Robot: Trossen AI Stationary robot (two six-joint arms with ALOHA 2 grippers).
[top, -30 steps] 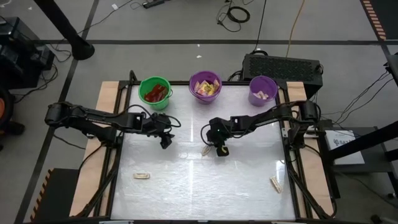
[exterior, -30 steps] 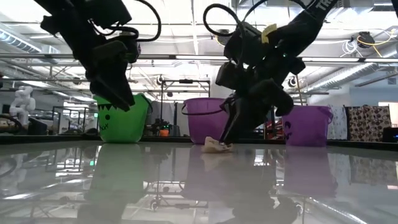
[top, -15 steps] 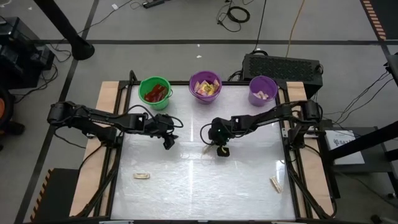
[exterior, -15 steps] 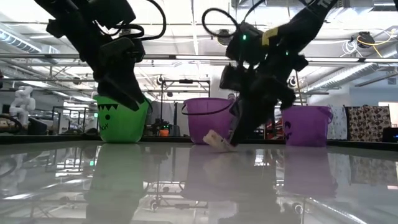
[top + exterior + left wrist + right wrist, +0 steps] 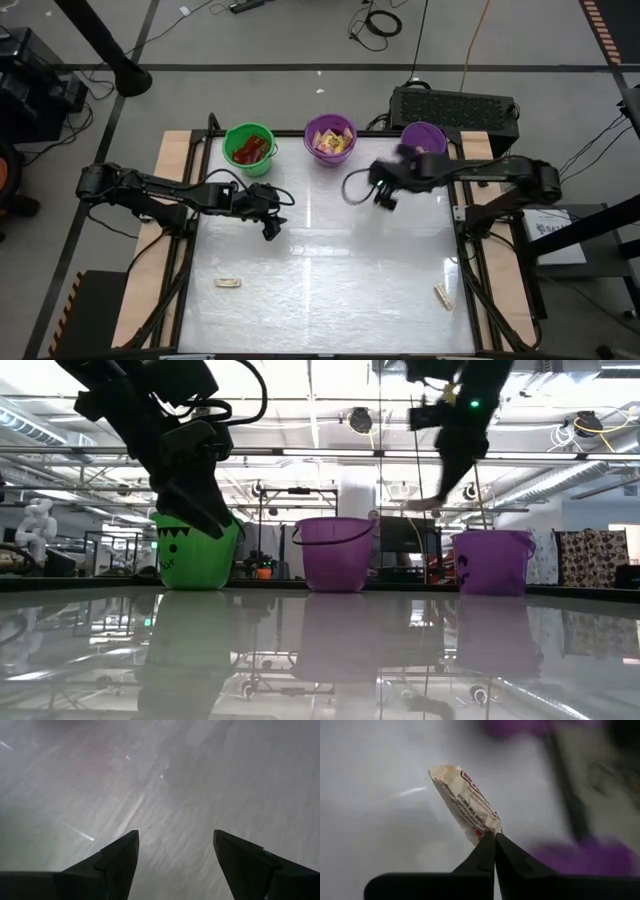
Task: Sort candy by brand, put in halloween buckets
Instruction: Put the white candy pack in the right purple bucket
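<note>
Right wrist view tells it best: the right end effector (image 5: pixel 494 836) has its two dark fingers pinched fully together on the corner of a small narrow tan wrapped candy (image 5: pixel 465 803), which sticks up clear of the shiny white surface (image 5: pixel 380 795). From above, that end effector (image 5: pixel 384 196) is lifted and blurred, at about one o'clock from the middle of the surface, near the pale lavender plastic bucket (image 5: pixel 422 141) at the far right of the row. I judge the step in hand to be the carry: the tan piece is picked and on its way to a bucket.

The lavender bucket shows pale pieces inside, so it looks like the right home for this one. The next move calls for bringing the end effector over that rim, clear of the wall, and only then parting the fingers, since the grip is on the wrapper's end and the piece may swing.

The left end effector (image 5: pixel 269 228) waits at about ten o'clock from centre, fingers spread wide over bare surface and holding nothing. The bright green plastic bucket (image 5: pixel 249 146) holds red packets, and the deep purple plastic bucket (image 5: pixel 330 136) holds yellow ones. Two more tan candies lie loose: one (image 5: pixel 228 283) at seven o'clock, another (image 5: pixel 442 295) at five o'clock.
</note>
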